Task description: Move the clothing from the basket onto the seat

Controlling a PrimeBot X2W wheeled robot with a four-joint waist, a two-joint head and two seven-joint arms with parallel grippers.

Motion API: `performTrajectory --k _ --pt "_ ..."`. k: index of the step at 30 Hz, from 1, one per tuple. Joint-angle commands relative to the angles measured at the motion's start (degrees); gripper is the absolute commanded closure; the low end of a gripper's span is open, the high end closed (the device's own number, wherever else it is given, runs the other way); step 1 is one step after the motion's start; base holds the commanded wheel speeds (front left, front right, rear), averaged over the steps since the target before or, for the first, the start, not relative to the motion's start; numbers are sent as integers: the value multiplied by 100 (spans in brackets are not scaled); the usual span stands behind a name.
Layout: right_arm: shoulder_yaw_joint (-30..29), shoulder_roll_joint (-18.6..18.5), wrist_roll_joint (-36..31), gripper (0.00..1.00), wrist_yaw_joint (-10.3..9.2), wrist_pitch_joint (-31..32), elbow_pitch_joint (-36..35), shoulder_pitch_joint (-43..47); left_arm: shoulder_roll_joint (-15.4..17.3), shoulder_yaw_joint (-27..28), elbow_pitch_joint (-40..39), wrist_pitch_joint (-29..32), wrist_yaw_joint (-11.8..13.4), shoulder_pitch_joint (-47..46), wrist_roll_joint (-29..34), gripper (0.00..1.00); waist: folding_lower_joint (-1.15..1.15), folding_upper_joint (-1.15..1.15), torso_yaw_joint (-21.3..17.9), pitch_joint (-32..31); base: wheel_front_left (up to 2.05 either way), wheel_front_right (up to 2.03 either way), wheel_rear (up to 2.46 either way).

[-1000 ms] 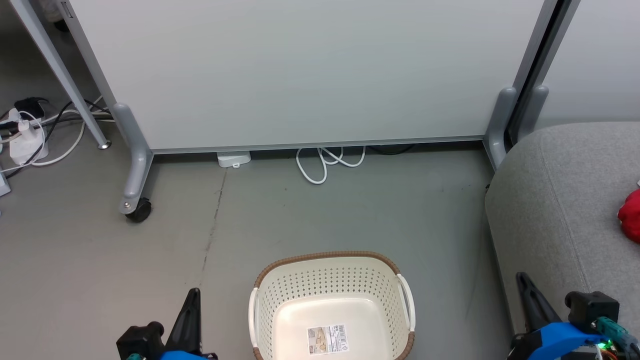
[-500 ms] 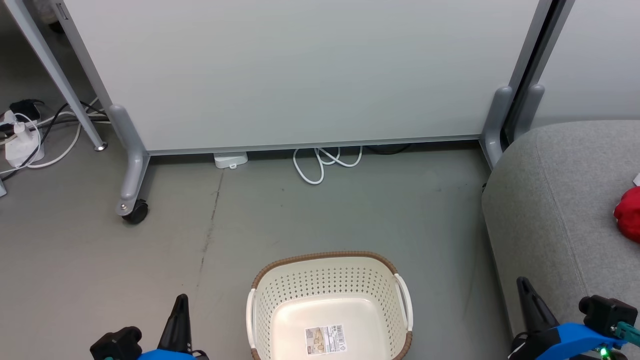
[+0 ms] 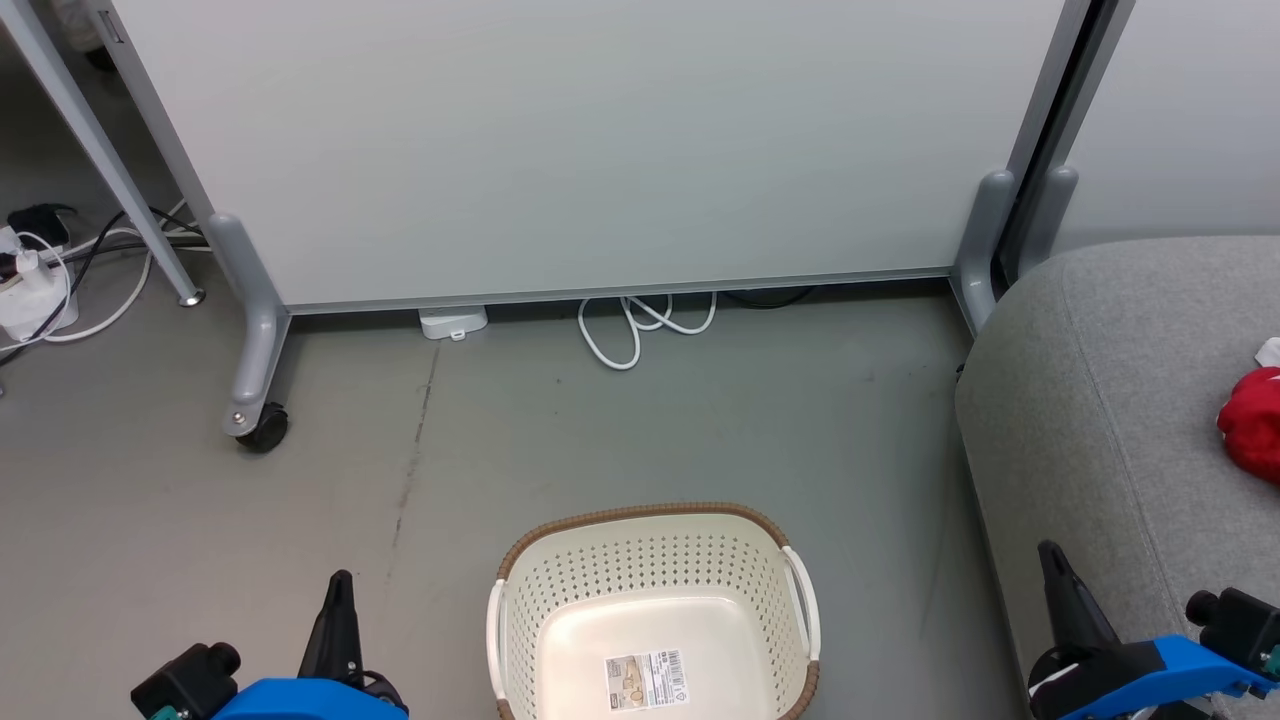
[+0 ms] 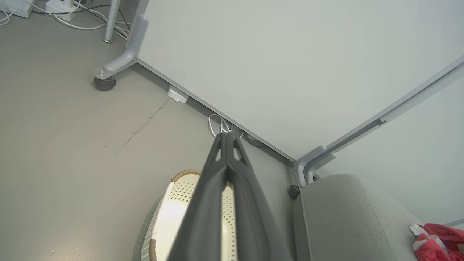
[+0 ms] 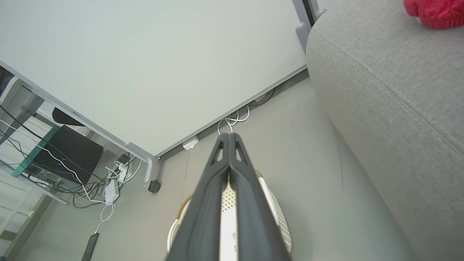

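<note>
Cream perforated plastic basket (image 3: 650, 560) on the floor looks empty. The bright red fabric clothing (image 3: 1250, 425) sits on the big grey upholstered seat (image 3: 1090, 400), well in from its basket-side edge. Left claw (image 3: 338, 590) and right claw (image 3: 1052, 565) are both clenched on nothing, parked either side, so it's probably done.

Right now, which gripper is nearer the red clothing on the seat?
Right. The right gripper hovers by the seat, below the clothing in the head view; the left gripper is left of the basket.
</note>
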Motion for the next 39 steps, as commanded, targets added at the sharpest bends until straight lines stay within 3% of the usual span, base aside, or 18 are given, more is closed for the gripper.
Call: performTrajectory --k 1,39 --pt "2 -36 228 100 0 24 -100 -175 10 51 -121 44 -4 -196 -194 100 -1 0 -6 0 0 0 0" --pt "21 -59 3003 100 1 351 -188 -374 0 426 -521 739 -7 -407 -2672 100 -1 0 -170 -12 0 0 0"
